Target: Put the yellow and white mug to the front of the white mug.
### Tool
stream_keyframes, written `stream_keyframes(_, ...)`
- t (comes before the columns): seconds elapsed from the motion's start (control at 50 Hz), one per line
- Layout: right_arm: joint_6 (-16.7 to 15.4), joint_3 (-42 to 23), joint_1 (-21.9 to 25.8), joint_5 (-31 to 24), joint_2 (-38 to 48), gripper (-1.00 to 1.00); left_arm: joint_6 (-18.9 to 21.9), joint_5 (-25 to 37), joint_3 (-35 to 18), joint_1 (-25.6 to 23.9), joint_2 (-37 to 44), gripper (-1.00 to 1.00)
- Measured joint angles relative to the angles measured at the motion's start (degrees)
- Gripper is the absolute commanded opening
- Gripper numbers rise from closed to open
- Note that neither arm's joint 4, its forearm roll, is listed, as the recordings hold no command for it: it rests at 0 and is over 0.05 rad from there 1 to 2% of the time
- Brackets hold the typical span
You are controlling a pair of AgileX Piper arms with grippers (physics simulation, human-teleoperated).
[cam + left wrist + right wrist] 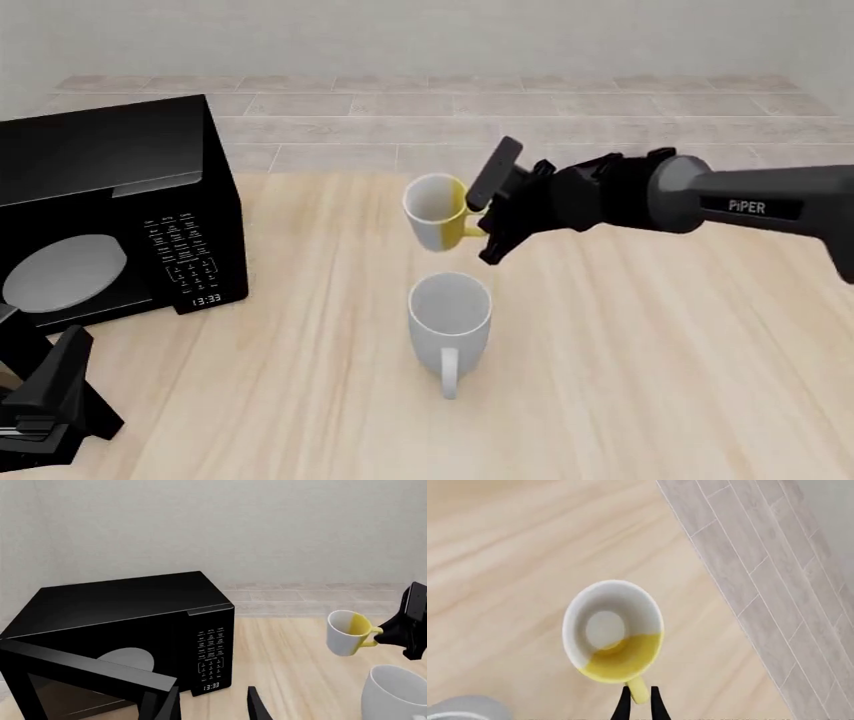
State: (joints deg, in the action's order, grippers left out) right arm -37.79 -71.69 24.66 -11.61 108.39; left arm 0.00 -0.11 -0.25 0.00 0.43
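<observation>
Tabletop (667, 380) of pale wood carries everything in the scene, with a grey tiled floor beyond its far edge. Largest on it is a black microwave (120, 215) at the far left, its door swung open toward the arms and its clock lit. The right arm (747, 205), black and marked PiPER, reaches in from the right toward the middle of the table. The white mug (450, 312) stands upright near the centre, handle pointing toward the arms' side. Beyond it, held clear above the table and tilted, is the yellow and white mug (434, 210), mouth turned toward the camera. The right gripper (639, 702) has its two thin fingers drawn close together on the yellow handle, pinching it. The left gripper (213, 707) sits low at the near left corner, near the microwave door, fingers spread apart with nothing between them, well apart from both mugs.
</observation>
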Motion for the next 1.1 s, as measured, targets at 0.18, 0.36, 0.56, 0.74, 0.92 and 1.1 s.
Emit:
stream_keyframes(0.18, 0.56, 1.05, -0.56, 1.09, 1.09, -1.00, 0.00, 0.00, 0.00, 0.00, 0.00, 1.00)
stream_keyframes(0.36, 1.01, 1.62, -1.02, 1.75, 1.91, -1.00, 0.00, 0.00, 0.00, 0.00, 0.00, 1.00)
stream_keyframes(0.56, 1.27, 2.03, -1.44, 2.33, 3.02, -1.00, 0.00, 0.00, 0.00, 0.00, 0.00, 1.00)
stream_keyframes(0.74, 1.35, 1.98, -1.95, 2.50, 4.38, -1.00, 0.00, 0.00, 0.00, 0.00, 0.00, 1.00)
stream_keyframes(0.92, 1.83, 1.75, -2.54, 2.49, 5.18, -1.00, 0.00, 0.00, 0.00, 0.00, 0.00, 1.00)
stream_keyframes(1.1, 2.18, 1.55, -3.14, 2.41, 5.83, -1.00, 0.00, 0.00, 0.00, 0.00, 0.00, 1.00)
